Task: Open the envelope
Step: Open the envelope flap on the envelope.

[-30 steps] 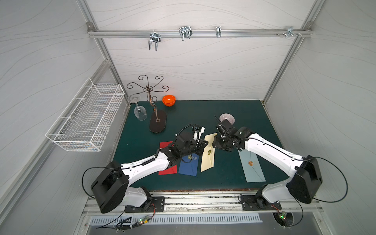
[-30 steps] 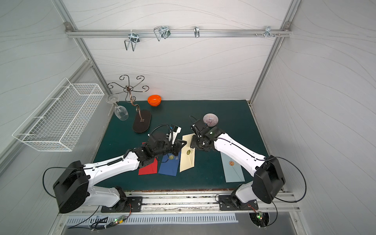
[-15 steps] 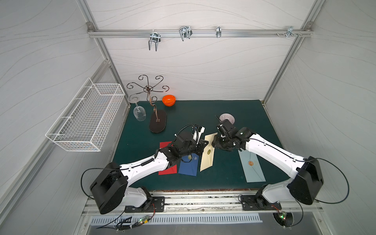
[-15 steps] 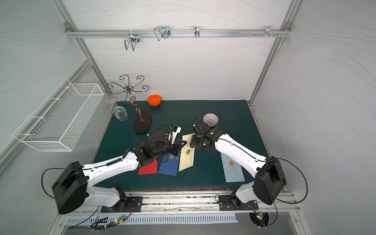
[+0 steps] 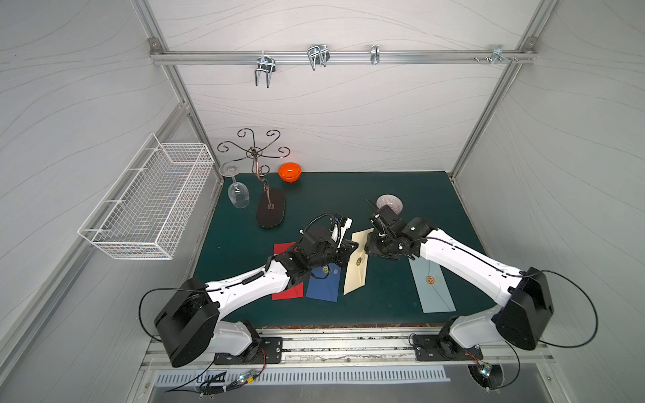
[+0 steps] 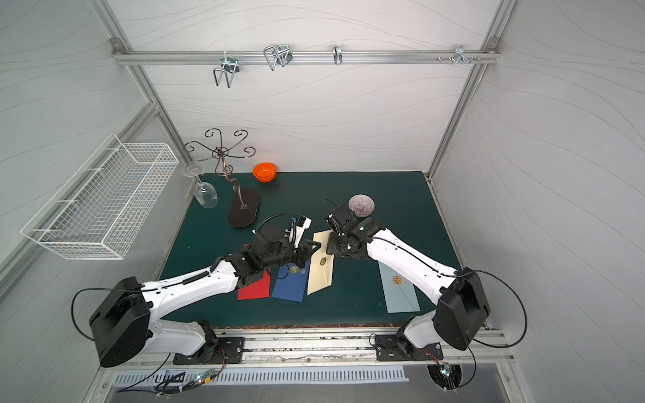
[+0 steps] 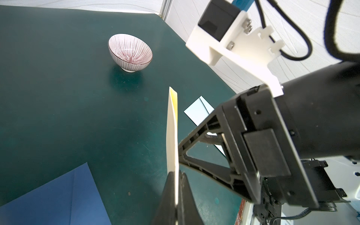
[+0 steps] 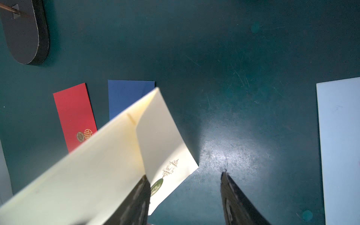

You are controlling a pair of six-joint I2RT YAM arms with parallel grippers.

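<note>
While the left gripper (image 7: 176, 175) pinches the cream envelope (image 7: 172, 136) by its edge, fingers pressed tight on the paper and holding it tilted off the mat (image 8: 233, 58), the right gripper (image 8: 184, 174) hovers with fingers spread, one fingertip (image 8: 144, 187) at the flap's fold, the other clear of it. Catching the flap looks like the step in hand; next, those fingers must close on the flap alone and peel. Beyond the fingertips lie a blue envelope (image 8: 128, 93) and a red envelope (image 8: 75, 115), neither obstructing.
</note>
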